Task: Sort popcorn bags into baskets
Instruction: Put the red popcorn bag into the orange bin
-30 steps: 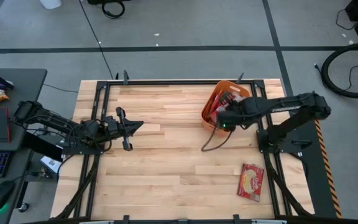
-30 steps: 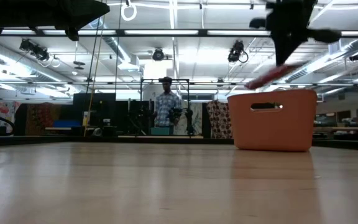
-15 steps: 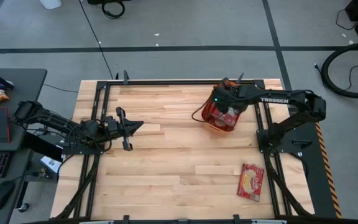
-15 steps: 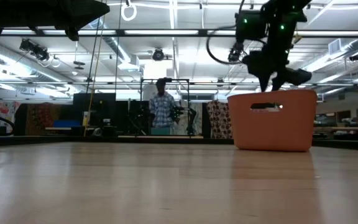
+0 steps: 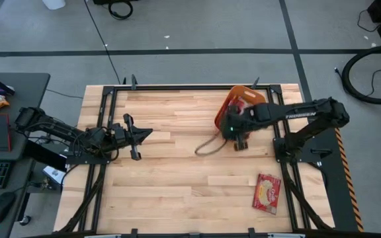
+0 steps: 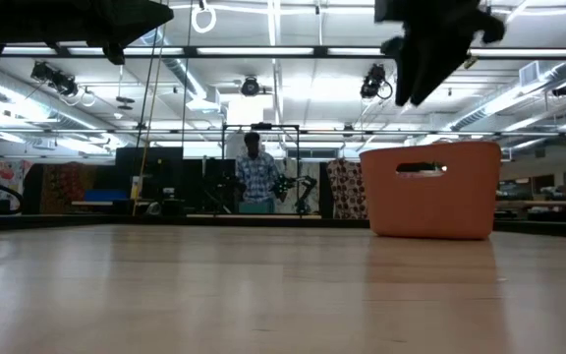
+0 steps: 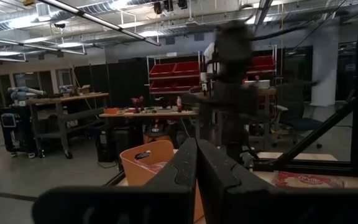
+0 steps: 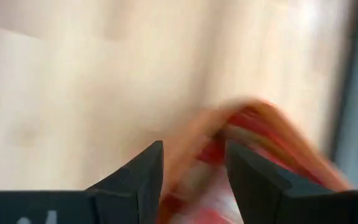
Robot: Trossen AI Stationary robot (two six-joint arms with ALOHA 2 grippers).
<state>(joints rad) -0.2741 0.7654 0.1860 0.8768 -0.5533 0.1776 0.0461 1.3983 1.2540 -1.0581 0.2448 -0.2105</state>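
The orange basket (image 5: 225,114) stands on the table at the far right, with red popcorn bags (image 5: 246,104) inside; it also shows in the low view (image 6: 430,192). One red popcorn bag with a cream-yellow graphic (image 5: 268,192) lies flat on the table near the right front corner. My right gripper (image 5: 239,140) hangs open and empty above the basket's near rim, high over it in the low view (image 6: 425,59). Its blurred wrist view looks down on the basket (image 8: 188,152) and bags (image 8: 253,124). My left gripper (image 5: 144,134) is shut and empty at the table's left.
A dark cable loop (image 5: 207,147) hangs from my right arm over the table's middle. Black frame rails (image 5: 177,86) run along the table's edges. A person (image 6: 255,177) stands in the room far behind the table. Bare wood lies between the two arms.
My right gripper carried a red bag over the basket, dipped down to its rim, then came up and back toward the table's near edge. The bag no longer hangs below it. My left arm has kept still.
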